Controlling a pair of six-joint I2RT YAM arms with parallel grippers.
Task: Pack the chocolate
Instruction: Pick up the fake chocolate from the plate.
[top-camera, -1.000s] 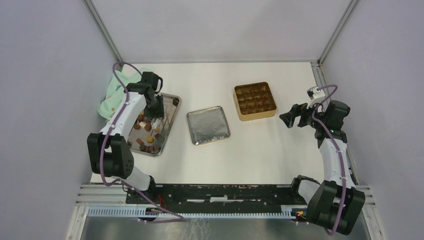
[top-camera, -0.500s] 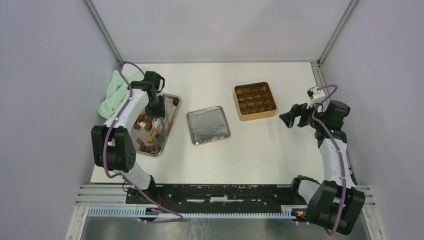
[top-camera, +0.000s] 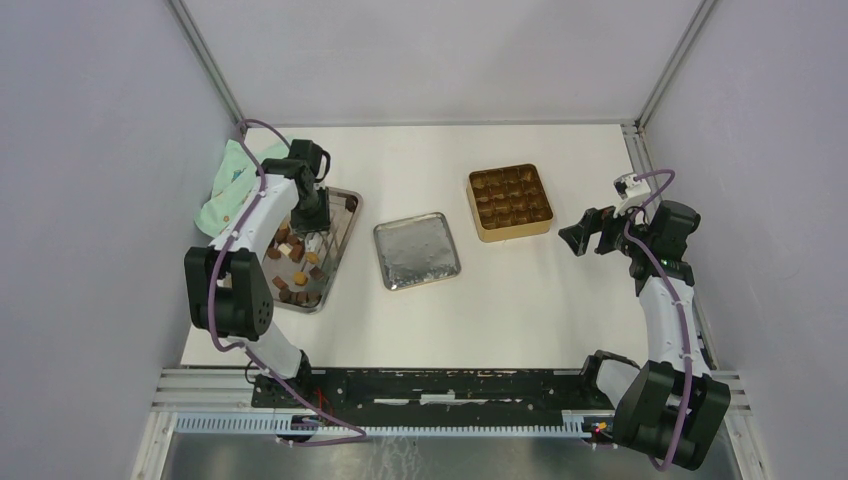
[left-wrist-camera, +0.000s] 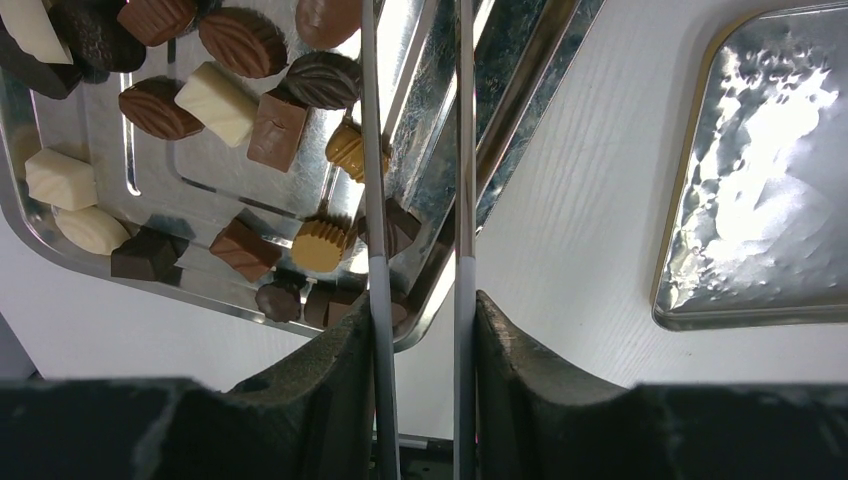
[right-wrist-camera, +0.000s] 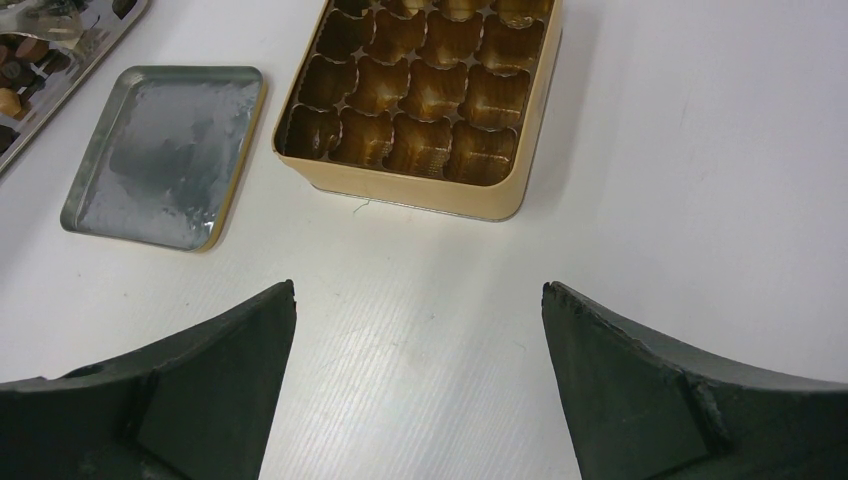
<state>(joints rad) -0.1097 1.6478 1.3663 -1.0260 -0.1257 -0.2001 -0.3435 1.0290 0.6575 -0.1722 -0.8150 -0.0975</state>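
Observation:
The chocolate (left-wrist-camera: 240, 40) lies as several dark, mid-brown and cream chunks on a steel tray (left-wrist-camera: 500, 130) at the left of the table (top-camera: 300, 262). My left gripper (left-wrist-camera: 420, 300) hangs over the tray's far end (top-camera: 310, 218), shut on the long metal tweezers (left-wrist-camera: 377, 270). Their two prongs run parallel out of the top of the left wrist view, so the tips are hidden. The gold tin (top-camera: 509, 201) shows bare compartments (right-wrist-camera: 420, 110). My right gripper (right-wrist-camera: 418, 290) (top-camera: 580, 238) is open above bare table, right of the tin.
The tin's silver lid (top-camera: 417, 250) lies upturned between tray and tin (right-wrist-camera: 165, 155), its edge also in the left wrist view (left-wrist-camera: 760, 170). A pale green cloth (top-camera: 228, 190) is bunched behind the left arm by the left wall.
The left arm's elbow has swung toward the back of the table while its gripper stayed over the tray's far end. The right arm has not moved.

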